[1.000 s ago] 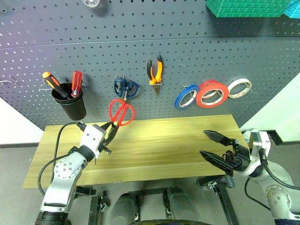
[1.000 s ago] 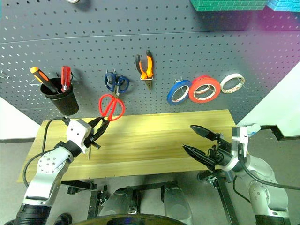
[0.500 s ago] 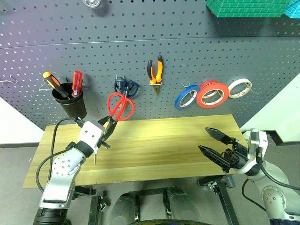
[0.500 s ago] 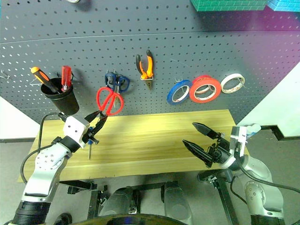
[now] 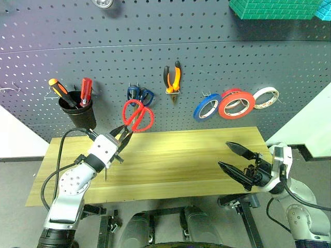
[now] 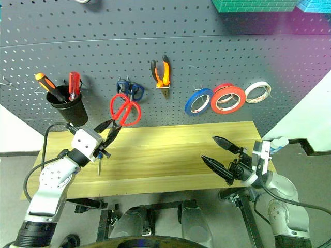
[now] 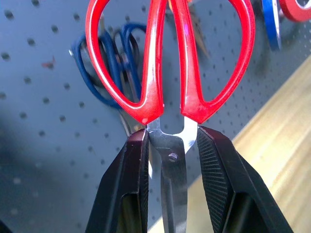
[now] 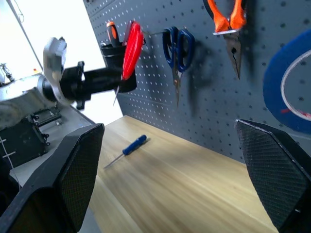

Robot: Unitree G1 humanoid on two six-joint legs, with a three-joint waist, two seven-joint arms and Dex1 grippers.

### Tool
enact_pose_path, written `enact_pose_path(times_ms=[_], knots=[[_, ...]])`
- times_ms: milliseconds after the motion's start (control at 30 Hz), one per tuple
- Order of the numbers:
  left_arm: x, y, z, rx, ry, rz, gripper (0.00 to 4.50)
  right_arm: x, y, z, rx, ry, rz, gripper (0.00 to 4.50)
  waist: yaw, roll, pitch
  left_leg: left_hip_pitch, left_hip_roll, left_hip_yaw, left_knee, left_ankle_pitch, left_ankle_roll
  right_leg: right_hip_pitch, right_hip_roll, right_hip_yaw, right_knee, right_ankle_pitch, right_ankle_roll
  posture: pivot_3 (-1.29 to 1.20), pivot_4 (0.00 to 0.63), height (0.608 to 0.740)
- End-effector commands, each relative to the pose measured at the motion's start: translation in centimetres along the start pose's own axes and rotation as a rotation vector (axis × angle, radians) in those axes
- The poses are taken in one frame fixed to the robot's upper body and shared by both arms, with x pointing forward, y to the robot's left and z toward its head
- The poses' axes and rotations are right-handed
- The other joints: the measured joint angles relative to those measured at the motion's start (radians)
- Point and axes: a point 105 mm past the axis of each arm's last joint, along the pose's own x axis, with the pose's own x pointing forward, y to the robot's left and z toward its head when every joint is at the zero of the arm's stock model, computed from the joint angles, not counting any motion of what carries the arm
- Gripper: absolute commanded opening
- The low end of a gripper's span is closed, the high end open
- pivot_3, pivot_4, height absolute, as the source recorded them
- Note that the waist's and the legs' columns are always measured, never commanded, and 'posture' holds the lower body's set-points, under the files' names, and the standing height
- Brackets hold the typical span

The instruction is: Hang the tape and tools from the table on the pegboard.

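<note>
Left end effector (image 5: pixel 123 135) grips red-handled scissors (image 5: pixel 137 115) raised toward the grey pegboard (image 5: pixel 155 57); right end effector (image 5: pixel 231 158) hangs open above the wooden table (image 5: pixel 176 155).

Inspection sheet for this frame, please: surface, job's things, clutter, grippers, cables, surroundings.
Surface: table, light wood planks.
Job's things: red-handled scissors held up before the pegboard; pliers and red tape hang there; blue-handled screwdriver lies on the table.
Clutter: blue-handled scissors, blue tape, white-and-red tape hanging; black cup with two screwdrivers.
Grippers: left gripper shut on the scissors' blades; right gripper open, holding nothing.
Cables: black cable loops along the left arm.
Surroundings: green box above.
</note>
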Motion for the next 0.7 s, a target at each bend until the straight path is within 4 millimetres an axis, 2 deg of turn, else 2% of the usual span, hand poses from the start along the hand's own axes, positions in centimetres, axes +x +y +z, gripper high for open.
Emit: enact_pose_path(times_ms=[33,267,567,700], knots=[[0.4,0.5,1.0,0.029,-0.039,0.023,1.1,-0.6,-0.5,0.4,-0.044,-0.017,-0.002,4.5,-0.002,0.0,0.0,0.0,0.0,0.0,0.0,0.0,0.0,0.0,0.0,0.0,0.0,0.001,0.001,-0.16,0.104,0.734],[1.3,0.9,0.8,0.007,-0.036,0.042,1.1,-1.5,-1.4,-0.5,-0.034,-0.019,-0.006,4.5,-0.002,0.0,0.0,0.0,0.0,0.0,0.0,0.0,0.0,0.0,0.0,0.0,0.0,0.001,0.002,-0.17,0.099,0.734],[4.0,0.7,0.5,-0.049,-0.047,0.05,1.1,-2.3,-0.4,-0.9,-0.022,-0.051,0.038,4.5,-0.002,0.0,0.0,0.0,0.0,0.0,0.0,0.0,0.0,0.0,0.0,0.0,0.0,0.002,0.003,-0.18,0.097,0.734],[4.6,0.6,0.4,-0.054,-0.05,0.051,1.1,-2.6,-0.3,-0.8,-0.028,-0.065,0.048,4.5,-0.003,0.001,-0.001,0.001,0.0,0.0,0.0,0.0,0.0,0.0,0.001,0.0,0.001,0.002,0.003,-0.19,0.095,0.734]])
